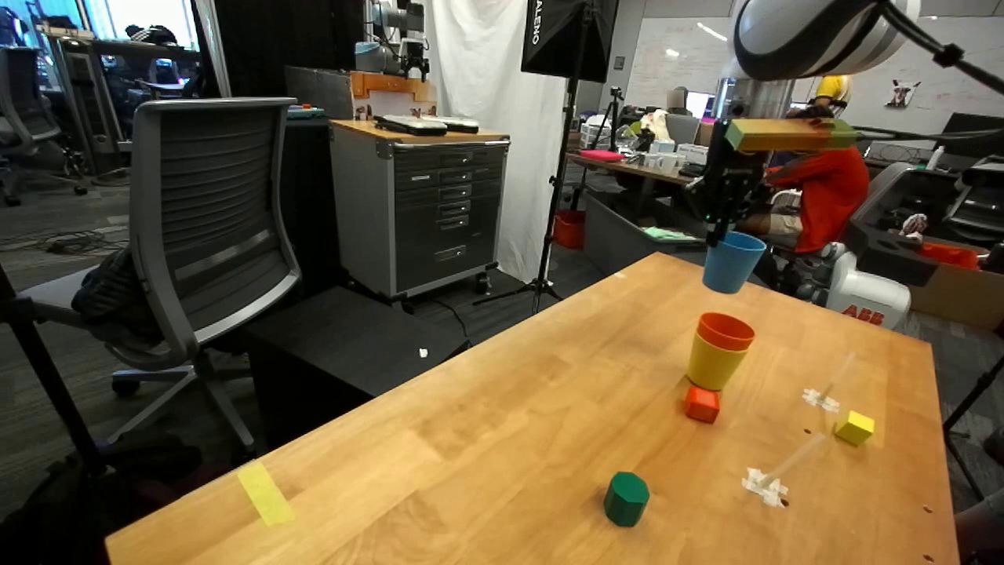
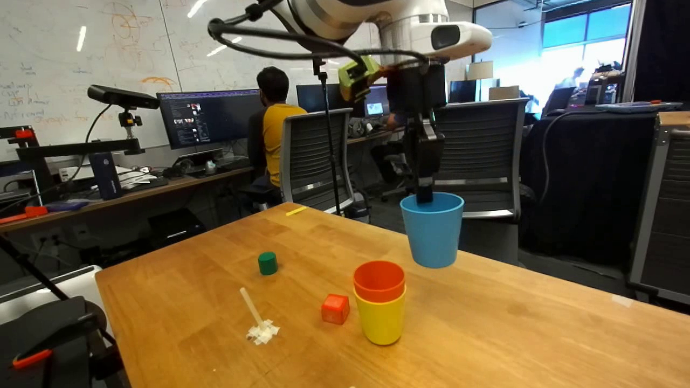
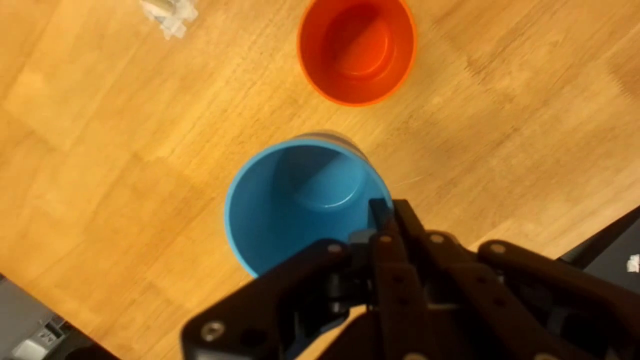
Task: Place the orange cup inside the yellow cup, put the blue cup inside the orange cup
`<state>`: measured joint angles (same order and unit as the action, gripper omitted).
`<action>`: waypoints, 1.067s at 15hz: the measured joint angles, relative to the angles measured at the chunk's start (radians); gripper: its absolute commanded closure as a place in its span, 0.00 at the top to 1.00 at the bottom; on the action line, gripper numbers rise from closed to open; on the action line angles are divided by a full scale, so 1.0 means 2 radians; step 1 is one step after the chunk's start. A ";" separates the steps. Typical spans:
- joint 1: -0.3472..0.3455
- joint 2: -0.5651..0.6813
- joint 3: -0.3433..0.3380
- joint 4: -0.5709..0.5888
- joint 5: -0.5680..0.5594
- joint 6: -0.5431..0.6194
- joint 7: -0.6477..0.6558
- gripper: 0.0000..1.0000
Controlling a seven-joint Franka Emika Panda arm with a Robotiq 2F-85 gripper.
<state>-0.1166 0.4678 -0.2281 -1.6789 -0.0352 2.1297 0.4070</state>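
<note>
Fingers [image 3: 411,221], parted only by the gripped wall, are being used to suspend the tapered blue plastic cup [image 2: 434,237] above the wooden tabletop [image 2: 501,328], clear of the tapered orange plastic cup [image 2: 379,291], already nested in the tapered yellow plastic cup [image 2: 382,324]. Centring over the orange mouth is being called for before level lowering and release.

The tapered blue cup [image 1: 733,267] hangs mouth-up, held at its rim, near 2 upright cups: the orange cup [image 1: 725,331] nested in the yellow cup [image 1: 714,368], toward the far edge of the bench [image 1: 510,424] in an exterior view.
</note>
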 measured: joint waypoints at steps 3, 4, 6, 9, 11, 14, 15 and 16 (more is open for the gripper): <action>0.010 -0.043 0.001 -0.031 -0.016 -0.014 0.000 0.01; 0.013 -0.055 0.003 -0.041 -0.017 -0.017 -0.002 0.01; 0.016 -0.077 0.008 -0.060 -0.018 -0.021 -0.005 0.01; 0.018 -0.095 0.013 -0.085 -0.019 -0.021 -0.006 0.01; 0.019 -0.100 0.015 -0.097 -0.019 -0.021 -0.008 0.01; 0.019 -0.100 0.017 -0.114 -0.019 -0.020 -0.015 0.01; 0.019 -0.100 0.018 -0.120 -0.019 -0.020 -0.017 0.01; 0.019 -0.100 0.019 -0.125 -0.019 -0.018 -0.018 0.01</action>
<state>-0.0796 0.2682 -0.1910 -1.9298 -0.0734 2.0938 0.3718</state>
